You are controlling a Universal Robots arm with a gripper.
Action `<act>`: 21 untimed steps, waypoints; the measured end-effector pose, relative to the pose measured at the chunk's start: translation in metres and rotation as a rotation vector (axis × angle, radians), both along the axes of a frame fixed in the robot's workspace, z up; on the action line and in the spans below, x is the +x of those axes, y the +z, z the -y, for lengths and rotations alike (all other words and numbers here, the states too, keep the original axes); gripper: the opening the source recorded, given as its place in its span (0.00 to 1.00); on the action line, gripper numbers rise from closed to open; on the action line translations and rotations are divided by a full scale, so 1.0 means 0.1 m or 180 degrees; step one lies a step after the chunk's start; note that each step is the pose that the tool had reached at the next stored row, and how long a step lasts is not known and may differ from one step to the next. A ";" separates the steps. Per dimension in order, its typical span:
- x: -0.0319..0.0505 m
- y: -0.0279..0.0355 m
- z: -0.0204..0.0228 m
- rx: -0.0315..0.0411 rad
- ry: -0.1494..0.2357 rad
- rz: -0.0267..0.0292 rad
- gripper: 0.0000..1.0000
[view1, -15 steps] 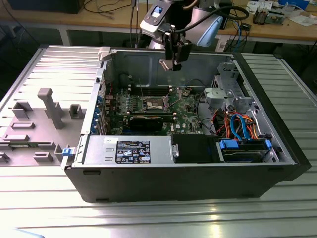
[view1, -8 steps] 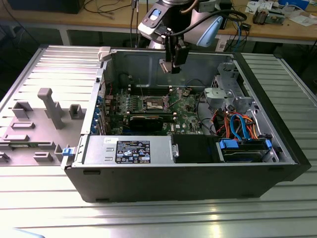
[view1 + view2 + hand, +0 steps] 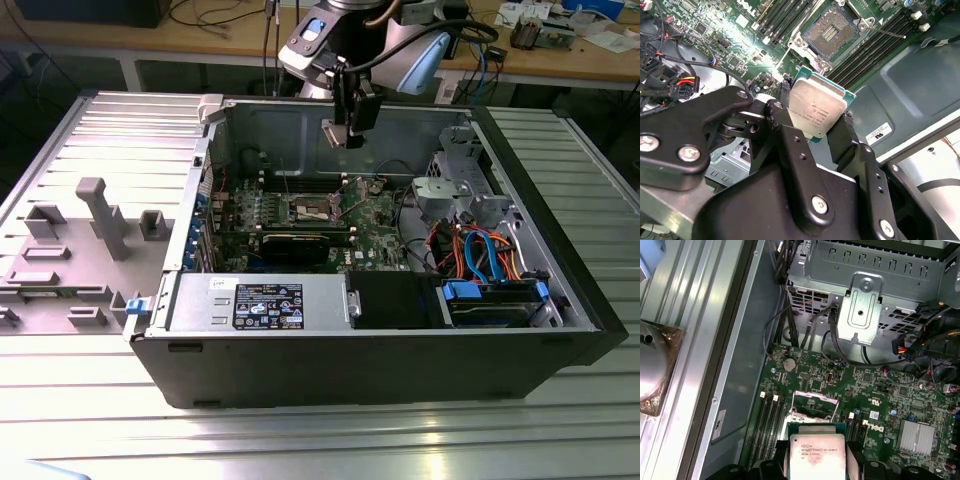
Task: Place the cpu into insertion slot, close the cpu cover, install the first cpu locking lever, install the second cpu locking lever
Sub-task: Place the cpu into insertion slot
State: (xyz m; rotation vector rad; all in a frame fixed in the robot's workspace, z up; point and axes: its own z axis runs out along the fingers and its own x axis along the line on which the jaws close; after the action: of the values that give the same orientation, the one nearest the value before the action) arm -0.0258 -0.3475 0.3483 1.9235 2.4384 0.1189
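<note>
Gripper (image 3: 350, 128) is hanging in the upper middle of the exterior view, over the open case (image 3: 350, 370). We are seeing its fingers (image 3: 842, 135) clamping the cpu (image 3: 817, 107) by two opposite edges, with the metal top facing the camera in both wrist views. The cpu is riding in the air, clear of the board (image 3: 375, 225).

We are finding the slot (image 3: 312, 208) near the middle of the exterior view, lower in the frame than the gripper and slightly to the exterior view's left, well apart from the chip. In the second wrist view its contact field (image 3: 830, 32) is lying bare.

We are judging the cpu light, thin and stiff, with slick metal and a delicate underside. The edges are the place to hold it, square and level. The slot's contacts are looking easily bent.
</note>
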 end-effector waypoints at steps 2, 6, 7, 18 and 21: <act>-0.002 0.000 0.000 0.0000 -0.0005 0.0000 0.55; -0.017 -0.004 0.000 0.0000 -0.0044 0.0000 0.55; -0.021 -0.005 0.000 0.0000 -0.0056 0.0000 0.55; -0.029 -0.009 0.000 0.0000 -0.0095 0.0000 0.55; -0.033 -0.009 0.000 0.0000 -0.0097 0.0000 0.55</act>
State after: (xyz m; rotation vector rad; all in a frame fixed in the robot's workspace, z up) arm -0.0291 -0.3475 0.3474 1.9596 2.4079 0.1182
